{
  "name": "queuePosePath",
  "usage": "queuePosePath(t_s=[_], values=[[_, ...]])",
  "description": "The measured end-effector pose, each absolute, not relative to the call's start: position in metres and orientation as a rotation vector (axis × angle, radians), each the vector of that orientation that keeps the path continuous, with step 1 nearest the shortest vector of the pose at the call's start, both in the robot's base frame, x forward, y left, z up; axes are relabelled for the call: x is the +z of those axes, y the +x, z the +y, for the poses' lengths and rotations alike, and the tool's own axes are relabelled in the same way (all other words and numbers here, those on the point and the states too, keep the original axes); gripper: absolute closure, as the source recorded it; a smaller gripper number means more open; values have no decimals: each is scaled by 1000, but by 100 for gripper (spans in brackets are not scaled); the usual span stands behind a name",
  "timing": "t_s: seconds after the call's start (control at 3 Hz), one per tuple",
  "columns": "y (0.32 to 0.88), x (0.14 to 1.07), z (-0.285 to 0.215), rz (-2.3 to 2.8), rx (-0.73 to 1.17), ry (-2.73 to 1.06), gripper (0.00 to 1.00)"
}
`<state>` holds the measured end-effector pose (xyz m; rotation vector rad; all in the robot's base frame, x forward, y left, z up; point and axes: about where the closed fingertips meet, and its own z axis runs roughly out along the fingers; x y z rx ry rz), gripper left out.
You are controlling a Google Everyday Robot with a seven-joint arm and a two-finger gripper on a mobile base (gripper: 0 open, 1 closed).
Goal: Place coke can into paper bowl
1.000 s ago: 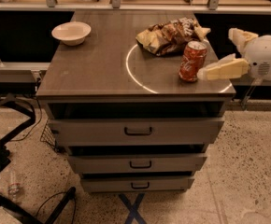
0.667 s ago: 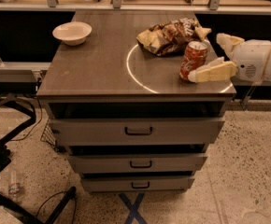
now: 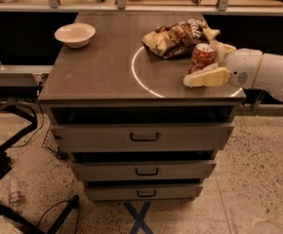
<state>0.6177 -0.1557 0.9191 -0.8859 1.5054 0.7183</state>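
— What sits on the counter (image 3: 97,67)?
— The gripper (image 3: 200,62) reaches in over the right edge, jaws spread apart. A snack bag (image 3: 175,35) lies toward the back right corner, and the paper bowl (image 3: 75,34) is at the back left corner.
— And the coke can (image 3: 202,56)?
— Upright near the right edge, between those jaws (contact unclear), just in front of the bag.

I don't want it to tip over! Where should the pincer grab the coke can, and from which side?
Grip the coke can around the middle of its round red body, coming from the right. It stands upright, so its sides are free there, while the snack bag crowds it behind and to the left. The pincer sits at the can's right side, probably well placed.
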Motion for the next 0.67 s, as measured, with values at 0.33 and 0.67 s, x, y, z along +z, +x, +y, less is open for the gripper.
queuePosePath(t_s=[0.33,0.67], values=[[634,912,-149,1470,763,-861,0],[660,913,-159,1435,767,-840,0]])
